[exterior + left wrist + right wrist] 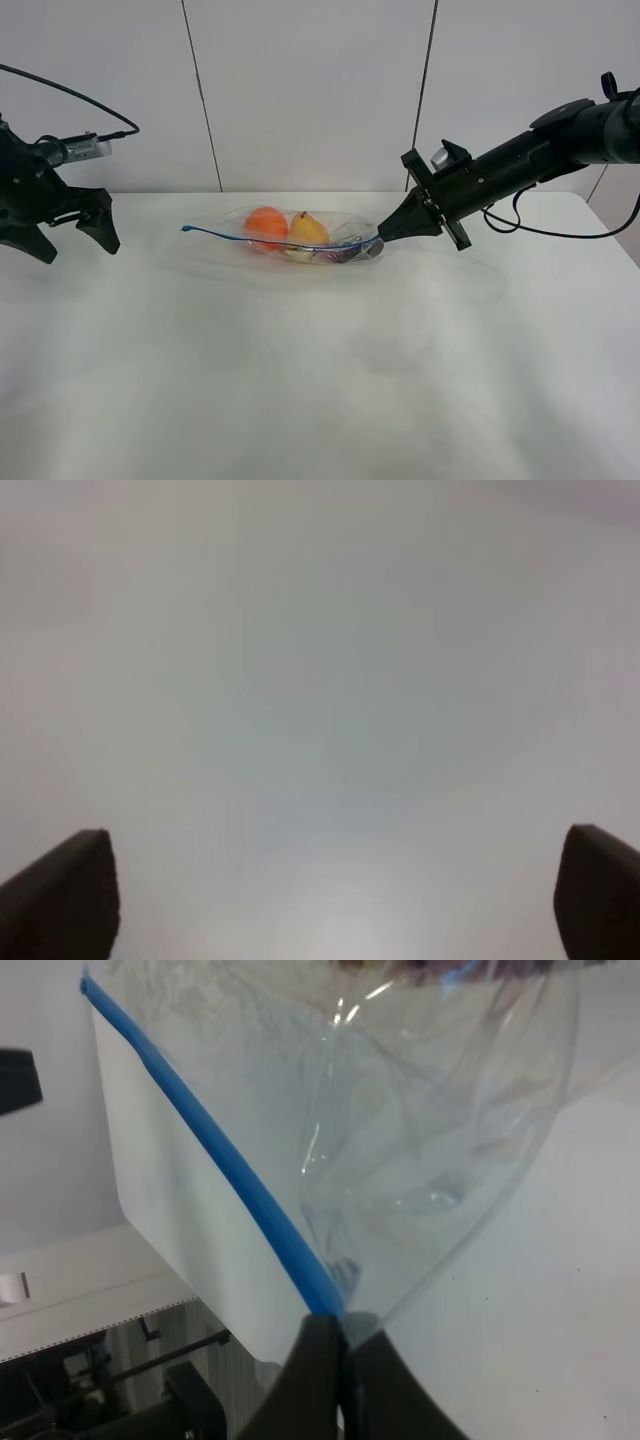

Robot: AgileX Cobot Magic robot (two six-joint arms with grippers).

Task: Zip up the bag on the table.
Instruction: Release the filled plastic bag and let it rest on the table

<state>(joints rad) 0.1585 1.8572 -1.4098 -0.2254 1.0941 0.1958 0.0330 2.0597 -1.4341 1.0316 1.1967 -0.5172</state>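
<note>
- Two claws are over the table (320, 380), one at each side, and only the right one has hold of anything.
- The bag (300, 238) lies toward the back of the table, about midway across, with its long side running left to right.
- Its blue strip (225, 236) runs along the near edge, from a free tip on the left to the right claw.
- Through the clear plastic I see an orange thing (266, 224), a yellow thing (308, 230) just beside it, and something dark purple (345, 255) nearer the right end.
- The right claw (385, 232) is pinched tight on the right end of the strip. From its wrist, the fingers (310, 1380) meet with the strip (230, 1170) coming out from between them and crinkled plastic (420, 1140) alongside.
- The left claw (72, 240) hangs at the far left, well apart from the bag, with its fingers spread wide and holding nothing. Its wrist view (330, 895) shows white tabletop between the two tips.
- Whether the strip is sealed along its length, I cannot tell.
</note>
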